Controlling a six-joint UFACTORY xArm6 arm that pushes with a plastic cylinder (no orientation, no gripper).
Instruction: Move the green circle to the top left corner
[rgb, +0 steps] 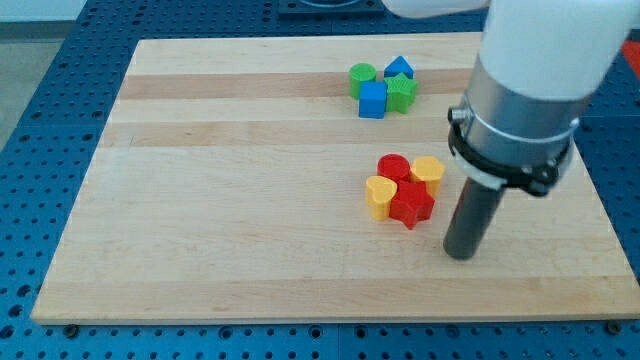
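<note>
The green circle (362, 78) lies near the view's top, right of centre, on the wooden board (230, 200). It touches a blue cube (373, 99), with a blue block (399, 69) and a green star-like block (402, 93) beside it. My tip (460, 253) rests on the board at the lower right, well below the green circle and just right of the red and yellow cluster.
A cluster sits mid-board right: a red circle (393, 168), a red star-like block (411, 203), a yellow heart (380, 195) and a yellow block (428, 171). The arm's white body (535, 70) covers the board's upper right. Blue perforated table surrounds the board.
</note>
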